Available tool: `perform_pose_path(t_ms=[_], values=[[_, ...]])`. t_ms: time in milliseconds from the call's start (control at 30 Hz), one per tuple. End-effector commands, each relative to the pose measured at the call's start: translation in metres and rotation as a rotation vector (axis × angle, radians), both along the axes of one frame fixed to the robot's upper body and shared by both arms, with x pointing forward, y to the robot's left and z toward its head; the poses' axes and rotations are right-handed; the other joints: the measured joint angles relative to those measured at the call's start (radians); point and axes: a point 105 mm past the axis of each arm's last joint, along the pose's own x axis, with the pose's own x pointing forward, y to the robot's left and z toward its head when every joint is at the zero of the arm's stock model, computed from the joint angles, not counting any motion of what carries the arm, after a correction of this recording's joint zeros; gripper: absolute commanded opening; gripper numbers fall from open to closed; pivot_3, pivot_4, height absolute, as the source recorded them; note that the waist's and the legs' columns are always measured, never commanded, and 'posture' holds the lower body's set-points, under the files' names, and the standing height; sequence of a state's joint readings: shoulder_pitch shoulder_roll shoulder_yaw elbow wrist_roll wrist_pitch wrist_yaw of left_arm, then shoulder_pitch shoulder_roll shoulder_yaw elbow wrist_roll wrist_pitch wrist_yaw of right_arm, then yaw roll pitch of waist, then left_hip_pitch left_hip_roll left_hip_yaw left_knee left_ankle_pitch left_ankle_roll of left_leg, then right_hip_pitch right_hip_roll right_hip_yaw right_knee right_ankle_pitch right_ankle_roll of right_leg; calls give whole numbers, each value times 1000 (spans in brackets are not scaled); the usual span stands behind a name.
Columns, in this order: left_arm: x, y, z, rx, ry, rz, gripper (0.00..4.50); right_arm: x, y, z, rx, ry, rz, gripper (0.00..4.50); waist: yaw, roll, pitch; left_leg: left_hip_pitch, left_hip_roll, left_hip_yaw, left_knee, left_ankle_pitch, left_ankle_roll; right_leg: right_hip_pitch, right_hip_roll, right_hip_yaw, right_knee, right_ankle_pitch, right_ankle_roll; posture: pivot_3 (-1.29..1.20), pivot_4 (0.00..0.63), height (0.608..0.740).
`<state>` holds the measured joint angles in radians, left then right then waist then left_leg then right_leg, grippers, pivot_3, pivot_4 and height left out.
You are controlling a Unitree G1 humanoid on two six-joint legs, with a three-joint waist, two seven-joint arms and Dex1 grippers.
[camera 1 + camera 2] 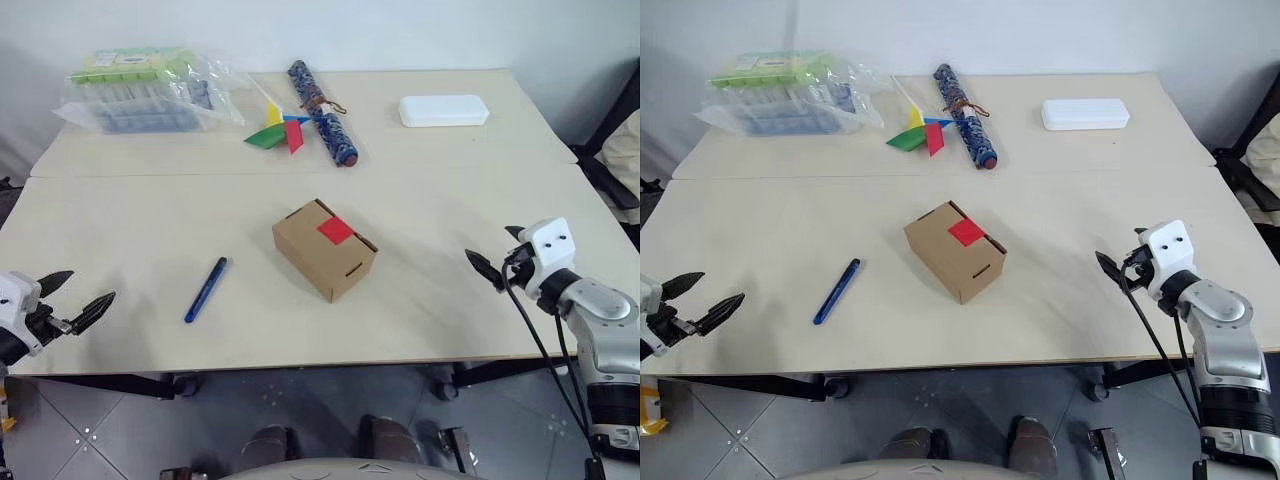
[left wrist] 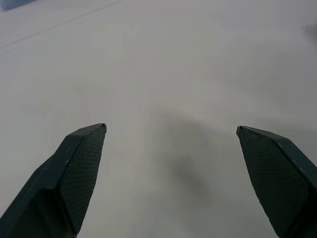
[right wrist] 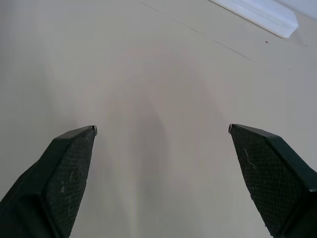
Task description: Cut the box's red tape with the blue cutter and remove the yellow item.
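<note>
The brown cardboard box [image 1: 325, 250] sits shut in the middle of the table, with the red tape [image 1: 336, 231] square on its top edge. To its left the slim blue cutter [image 1: 206, 290] lies flat on the tabletop. The yellow item is partly visible. My left gripper [image 1: 88, 288] hovers open at the table's near left corner, well left of the cutter, with bare tabletop between its fingers [image 2: 74, 173]. On the near right side, well clear of the box, my right gripper [image 1: 488, 242] is open and empty, its fingers [image 3: 64, 173] spread over bare table.
At the back of the table [image 1: 450, 190] lie a clear plastic bag [image 1: 150, 90] of packs, a paper pinwheel [image 1: 280, 130], a blue patterned roll [image 1: 322, 113] and a white case [image 1: 443, 110]. A dark chair [image 1: 615, 150] stands beyond the right edge.
</note>
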<state>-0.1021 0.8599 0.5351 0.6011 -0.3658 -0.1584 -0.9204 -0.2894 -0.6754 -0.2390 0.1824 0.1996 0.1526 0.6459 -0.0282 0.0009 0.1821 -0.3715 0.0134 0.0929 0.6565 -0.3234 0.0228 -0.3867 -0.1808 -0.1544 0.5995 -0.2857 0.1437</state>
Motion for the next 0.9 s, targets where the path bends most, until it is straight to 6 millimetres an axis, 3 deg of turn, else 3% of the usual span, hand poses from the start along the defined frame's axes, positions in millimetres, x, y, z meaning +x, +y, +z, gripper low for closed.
perform_pose_path(t_ms=[33, 433, 600, 733, 833, 900], values=[[1, 0, 7, 17, -23, -14, 4474, -2, 1, 13, -25, -51, 15, 4500, 0, 0, 0, 0, 0, 0, 0, 0, 0, 0, 0, 0, 0, 0, 0, 0, 150, 740], [15, -4, 16, -19, 11, 16, 4474, -1, 0, 19, -32, -42, -8, 4500, 0, 0, 0, 0, 0, 1, 2, 0, 0, -2, -1, 1, 5, 0, 0, 0, 150, 740], [25, -17, 32, -4, -54, -40, 4474, -3, 20, 28, -41, -34, 30, 4500, 1, -1, 0, -2, 0, 1, 3, 0, 0, -4, -1, 1, 7, 0, 0, 0, 150, 740], [44, -33, 42, 4, -79, -115, 4474, -12, 50, 32, -73, -5, 148, 4500, 4, -1, 0, -3, 0, 0, 5, 0, 0, -4, -1, 1, 8, 0, 0, 0, 150, 740], [61, -44, 47, 24, -91, -144, 3878, -22, 67, 32, -73, 35, 228, 3887, 8, -1, 0, -3, -2, 0, 7, 0, 0, -4, -1, 1, 9, 0, 0, 0, 150, 740], [72, -55, 52, 10, -100, -180, 3282, -28, 76, 33, -83, 52, 267, 3167, 7, -2, 0, -4, -3, 0, 7, 0, 1, -4, -1, 1, 9, 0, 0, 0, 150, 740]])
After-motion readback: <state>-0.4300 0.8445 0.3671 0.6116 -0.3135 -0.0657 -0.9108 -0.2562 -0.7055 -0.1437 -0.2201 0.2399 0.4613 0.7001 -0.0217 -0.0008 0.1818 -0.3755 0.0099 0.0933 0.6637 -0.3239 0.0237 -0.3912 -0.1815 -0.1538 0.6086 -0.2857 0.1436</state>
